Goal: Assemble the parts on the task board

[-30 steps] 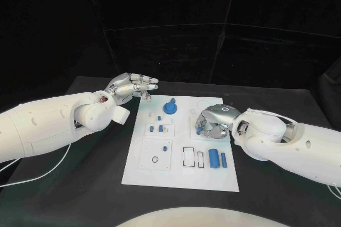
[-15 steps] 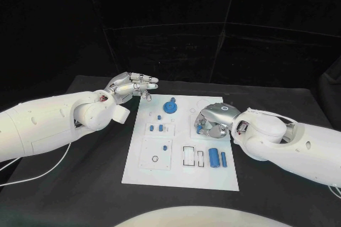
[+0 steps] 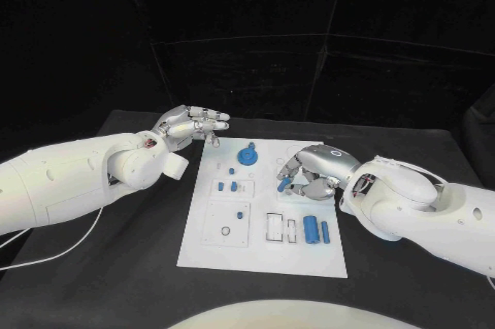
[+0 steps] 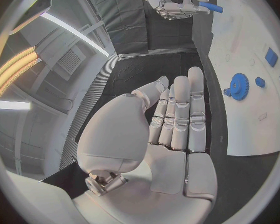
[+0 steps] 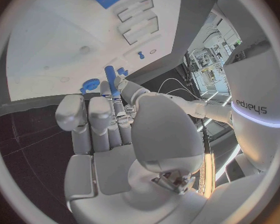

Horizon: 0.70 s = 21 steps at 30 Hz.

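Your right hand (image 3: 310,173) pinches a blue peg (image 3: 282,184) above the task board (image 3: 207,243); your left wrist view shows your left hand (image 4: 177,119) flat, holding nothing.

The task board (image 3: 263,250) is a smooth, matt white plate that looks like plastic. The blue parts, such as the gear (image 3: 247,156) and the two cylinders (image 3: 315,229), look like smooth moulded plastic with a dull sheen. The table (image 3: 124,272) is covered in matt black cloth. Both arms have glossy white plastic shells; the left hand (image 3: 193,124) and right hand (image 3: 307,174) look like satin silver metal.
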### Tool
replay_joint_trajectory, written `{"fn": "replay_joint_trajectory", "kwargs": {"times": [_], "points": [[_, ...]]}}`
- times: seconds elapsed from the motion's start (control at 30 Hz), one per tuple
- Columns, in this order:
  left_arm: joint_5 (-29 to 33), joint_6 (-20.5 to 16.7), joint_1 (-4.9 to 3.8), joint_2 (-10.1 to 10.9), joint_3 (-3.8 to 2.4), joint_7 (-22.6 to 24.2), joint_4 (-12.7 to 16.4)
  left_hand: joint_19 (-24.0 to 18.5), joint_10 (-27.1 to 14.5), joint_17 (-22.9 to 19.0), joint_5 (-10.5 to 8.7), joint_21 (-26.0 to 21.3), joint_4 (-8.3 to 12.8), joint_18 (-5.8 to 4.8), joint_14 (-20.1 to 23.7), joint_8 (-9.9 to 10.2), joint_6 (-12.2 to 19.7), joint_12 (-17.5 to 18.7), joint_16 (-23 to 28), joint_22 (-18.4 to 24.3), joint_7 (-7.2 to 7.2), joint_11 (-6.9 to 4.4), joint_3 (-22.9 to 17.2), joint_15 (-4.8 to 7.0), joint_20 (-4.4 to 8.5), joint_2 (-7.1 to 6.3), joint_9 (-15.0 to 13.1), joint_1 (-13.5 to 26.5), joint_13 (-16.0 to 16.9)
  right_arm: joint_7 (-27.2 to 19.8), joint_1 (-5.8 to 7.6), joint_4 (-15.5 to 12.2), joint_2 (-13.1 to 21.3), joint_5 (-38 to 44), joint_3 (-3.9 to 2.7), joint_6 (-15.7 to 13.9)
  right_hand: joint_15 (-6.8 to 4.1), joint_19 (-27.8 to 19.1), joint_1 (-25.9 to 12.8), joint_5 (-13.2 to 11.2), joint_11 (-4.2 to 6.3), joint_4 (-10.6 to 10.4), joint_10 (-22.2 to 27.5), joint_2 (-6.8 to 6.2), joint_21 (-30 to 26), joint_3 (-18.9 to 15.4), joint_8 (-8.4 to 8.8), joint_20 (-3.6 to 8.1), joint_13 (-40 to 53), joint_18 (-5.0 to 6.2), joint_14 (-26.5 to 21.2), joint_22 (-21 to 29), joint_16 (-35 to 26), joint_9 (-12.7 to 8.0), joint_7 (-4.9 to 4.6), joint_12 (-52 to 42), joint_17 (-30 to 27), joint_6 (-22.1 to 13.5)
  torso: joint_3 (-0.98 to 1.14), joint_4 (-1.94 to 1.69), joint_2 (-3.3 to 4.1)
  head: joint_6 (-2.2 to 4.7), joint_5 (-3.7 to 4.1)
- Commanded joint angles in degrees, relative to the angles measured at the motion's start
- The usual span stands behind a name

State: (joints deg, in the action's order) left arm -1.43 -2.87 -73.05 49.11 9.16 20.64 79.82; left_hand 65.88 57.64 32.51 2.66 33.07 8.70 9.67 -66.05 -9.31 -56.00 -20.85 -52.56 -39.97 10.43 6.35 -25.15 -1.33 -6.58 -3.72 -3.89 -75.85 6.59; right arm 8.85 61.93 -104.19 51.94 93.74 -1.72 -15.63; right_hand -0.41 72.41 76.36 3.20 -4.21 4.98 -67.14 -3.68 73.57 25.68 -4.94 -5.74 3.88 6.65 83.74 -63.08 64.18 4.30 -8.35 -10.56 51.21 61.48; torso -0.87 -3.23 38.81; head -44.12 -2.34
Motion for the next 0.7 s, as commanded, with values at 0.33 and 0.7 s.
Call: {"fn": "replay_joint_trajectory", "kwargs": {"times": [0.33,0.7], "points": [[0.24,0.66,-0.08,-0.07,-0.04,0.28,0.17,-0.37,-0.47,-0.05,0.16,-0.34,-0.03,0.70,0.41,-0.27,0.07,-0.16,0.37,0.10,0.04,0.07,0.22,-0.01,-0.14,0.58,-0.02,-0.02,0.10,-4.41,-0.24,2.22,-8.66,-2.47,0.35,-1.67,0.15,0.10,-0.37,0.18,-0.33,-0.01,0.05,0.18,0.25,0.54,0.25,-0.18,-0.04,-0.80,0.42,0.06,0.20,-0.09,-0.38,0.53,0.05,0.14,-0.06,-0.15,0.10,-0.57,-0.67],[0.24,0.69,-0.08,-0.43,-0.05,0.38,0.15,-0.37,-0.47,-0.05,0.16,-0.34,-0.03,0.70,0.41,-0.27,0.07,-0.16,0.37,0.10,0.04,0.07,0.22,-0.01,-0.14,0.58,-0.02,-0.02,0.10,-5.53,-1.35,6.17,-15.45,0.32,3.39,2.01,0.20,0.03,-0.38,0.57,-0.43,0.01,-0.08,0.10,0.25,0.77,0.32,-0.24,-0.01,-0.79,0.39,0.07,0.29,-0.11,-0.49,0.87,0.07,0.17,-0.03,-0.01,0.07,-0.93,-1.63]]}}
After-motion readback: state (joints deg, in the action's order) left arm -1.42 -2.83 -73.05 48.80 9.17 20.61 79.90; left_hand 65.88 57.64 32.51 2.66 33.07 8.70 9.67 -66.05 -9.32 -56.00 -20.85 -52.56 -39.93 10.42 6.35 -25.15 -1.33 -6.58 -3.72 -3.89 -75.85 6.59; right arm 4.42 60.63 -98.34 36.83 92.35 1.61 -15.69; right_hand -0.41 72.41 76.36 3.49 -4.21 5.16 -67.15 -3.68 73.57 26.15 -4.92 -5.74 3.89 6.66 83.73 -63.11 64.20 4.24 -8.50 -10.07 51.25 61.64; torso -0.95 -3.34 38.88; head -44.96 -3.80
